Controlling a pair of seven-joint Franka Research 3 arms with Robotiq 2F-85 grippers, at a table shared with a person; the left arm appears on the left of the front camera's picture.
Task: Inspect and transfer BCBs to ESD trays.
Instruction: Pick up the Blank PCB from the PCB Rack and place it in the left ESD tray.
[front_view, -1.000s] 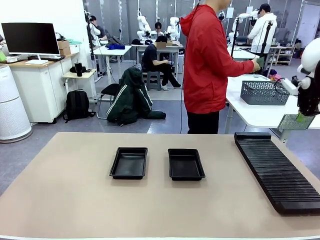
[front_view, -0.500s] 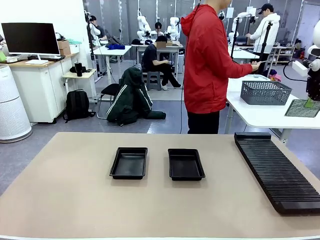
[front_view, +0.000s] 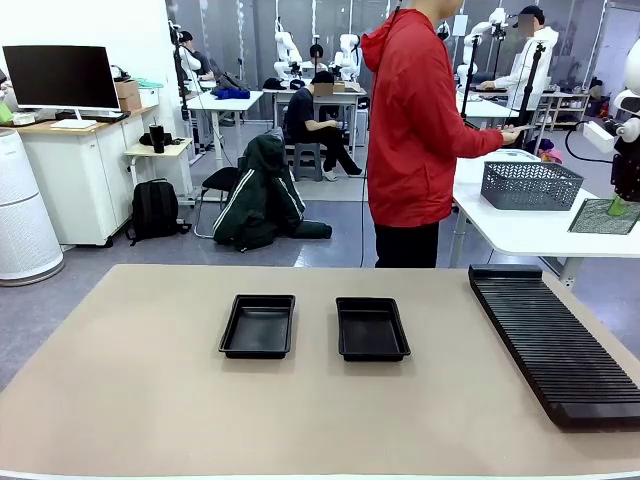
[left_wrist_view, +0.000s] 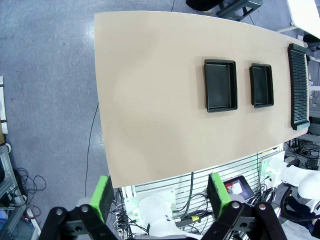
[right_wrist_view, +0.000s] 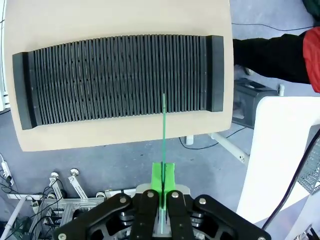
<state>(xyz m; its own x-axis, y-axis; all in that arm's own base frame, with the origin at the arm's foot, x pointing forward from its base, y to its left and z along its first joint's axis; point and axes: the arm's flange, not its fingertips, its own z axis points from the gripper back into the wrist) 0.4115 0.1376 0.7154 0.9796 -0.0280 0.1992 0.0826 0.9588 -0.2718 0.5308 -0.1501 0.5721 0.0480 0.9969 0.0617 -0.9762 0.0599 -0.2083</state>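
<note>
Off the right edge of the worktop (front_view: 150, 400), up in the air beyond the rack (front_view: 555, 340), the right gripper (front_view: 614, 206) holds a board (front_view: 598, 217). A second ago the board hung lower and closer to the rack's far corner. It then rose and swung out to the right, and over the last half second it has barely shifted. This reads as a pause for the inspect step, with the transfer not begun: the left tray (front_view: 259, 325) and right tray (front_view: 372, 328) both sit empty at the middle of the worktop.

In the right wrist view the fingers are pressed together on one edge of the board. It shows edge-on as a thin green line running straight out from between the pads toward the rack. The board is well apart from both trays.

The left gripper (left_wrist_view: 160, 195) is spread with nothing between its pads, high up and looking down on the worktop. The person (front_view: 420, 120) at the far edge is turned to a basket (front_view: 530, 185) on another table.
</note>
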